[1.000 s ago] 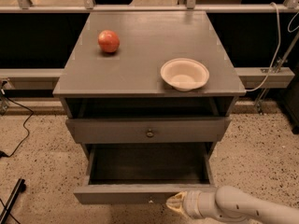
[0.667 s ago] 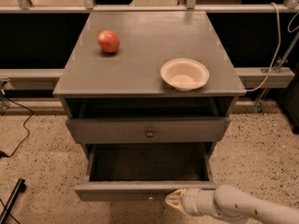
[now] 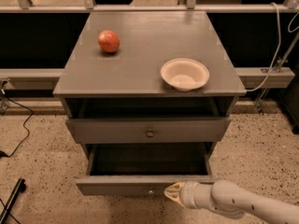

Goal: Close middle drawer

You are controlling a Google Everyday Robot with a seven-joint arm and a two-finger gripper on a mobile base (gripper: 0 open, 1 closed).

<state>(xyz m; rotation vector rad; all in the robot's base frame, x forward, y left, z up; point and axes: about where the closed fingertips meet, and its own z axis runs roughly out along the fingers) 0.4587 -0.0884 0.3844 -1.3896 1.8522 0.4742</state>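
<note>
The middle drawer (image 3: 117, 185) is pulled out at the bottom of the grey cabinet. Its dark inside shows, and its low front panel has a tiny pale knob (image 3: 150, 190). My gripper (image 3: 172, 193) comes in from the lower right on a white arm. Its pale tip is shut and rests against the drawer's front panel just right of the knob. It holds nothing. The taller-fronted drawer with the brass knob (image 3: 149, 133) sits above, slightly out.
A red apple (image 3: 108, 41) and a pale bowl (image 3: 184, 73) sit on the cabinet top (image 3: 140, 50). Speckled floor lies on both sides. A black cable (image 3: 18, 125) lies at the left and a white cable (image 3: 275, 55) hangs at the right.
The gripper and the middle drawer's front have moved slightly in toward the cabinet. Apple and bowl have not moved.
</note>
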